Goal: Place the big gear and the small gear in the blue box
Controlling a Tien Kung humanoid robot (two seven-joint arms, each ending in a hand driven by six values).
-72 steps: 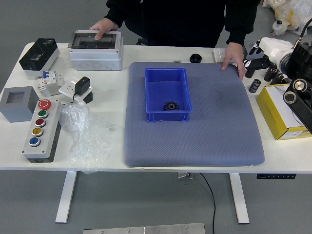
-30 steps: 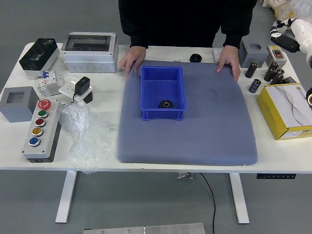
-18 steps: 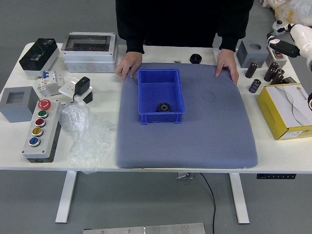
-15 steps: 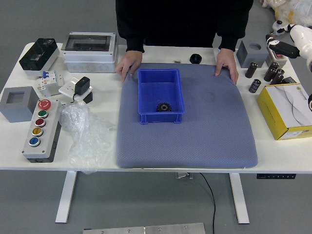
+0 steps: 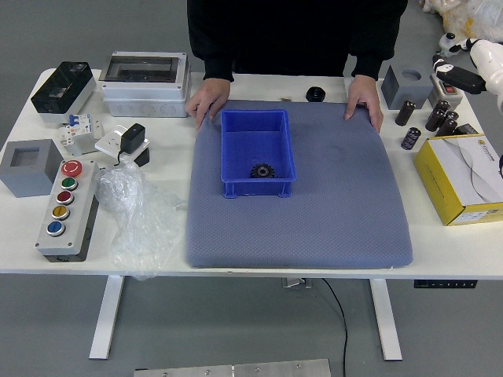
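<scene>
The blue box (image 5: 256, 188) stands on the blue-grey mat, left of the mat's middle. One small black toothed gear (image 5: 262, 170) lies inside, by the box's near wall; I cannot make out a second gear. At the upper right edge of the picture is my right hand (image 5: 449, 61), its visible fingers apart and nothing held between them. The rest of that arm is mostly cut off. My left arm is out of view.
A person's two hands press on the mat's far corners (image 5: 338, 228). Left stand a button panel (image 5: 61, 208), plastic bag (image 5: 141, 220) and grey enclosure (image 5: 145, 94). A round black part (image 5: 315, 94) sits behind the mat; black cylinders (image 5: 410, 138) and a yellow box (image 5: 464, 181) stand right.
My right hand has drawn back toward the upper right. The person's hand on the left has moved from the grey enclosure to the mat, which has shifted left with the box.
</scene>
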